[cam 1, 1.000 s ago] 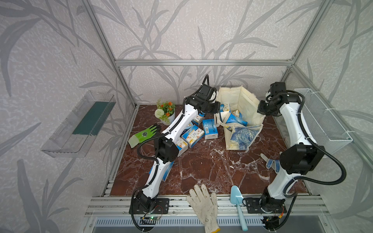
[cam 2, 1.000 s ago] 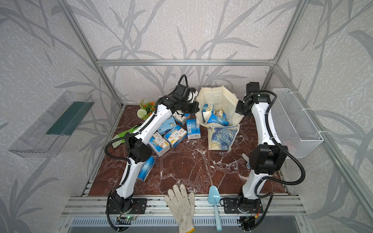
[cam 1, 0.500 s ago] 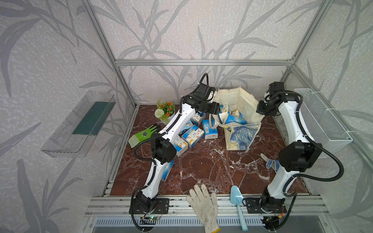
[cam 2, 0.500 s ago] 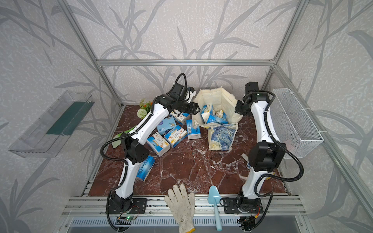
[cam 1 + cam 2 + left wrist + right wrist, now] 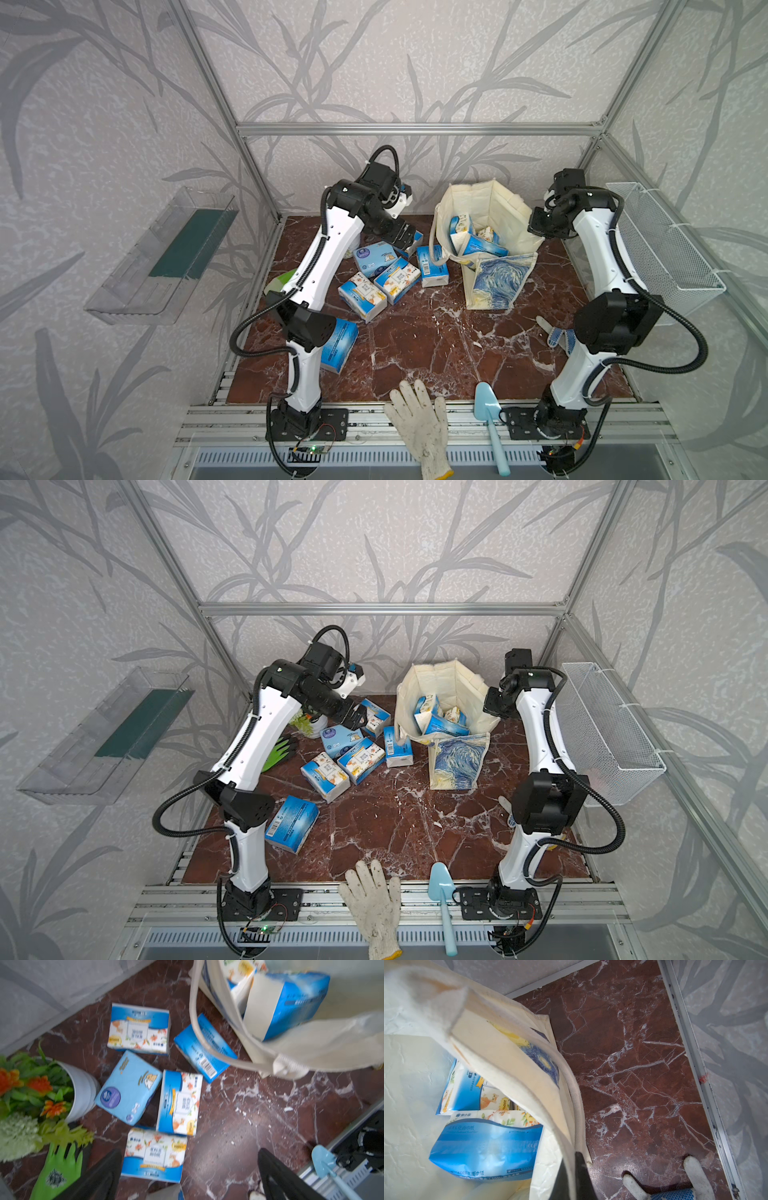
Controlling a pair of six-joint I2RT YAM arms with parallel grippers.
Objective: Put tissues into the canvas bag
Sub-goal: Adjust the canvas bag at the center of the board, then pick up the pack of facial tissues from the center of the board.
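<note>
- The canvas bag (image 5: 490,203) stands back-right on the counter (image 5: 436,345).
- Tissues (image 5: 478,245) lie inside it; loose packs (image 5: 397,280) cluster just left of it.
- A lone pack (image 5: 338,349) lies front-left, apart.
- A glove (image 5: 417,415) and scoop (image 5: 488,409) lie at the front edge.

A robot lab cell: aluminium frame (image 5: 415,129), leaf-print wall panels (image 5: 415,62), two arms (image 5: 332,249) bolted to a rail (image 5: 457,415)

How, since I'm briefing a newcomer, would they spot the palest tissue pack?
Beside the canvas bag on the marble table lies a cluster of tissue packs. The pale pack nearest the flower pot alone bears a round purple badge.
</note>
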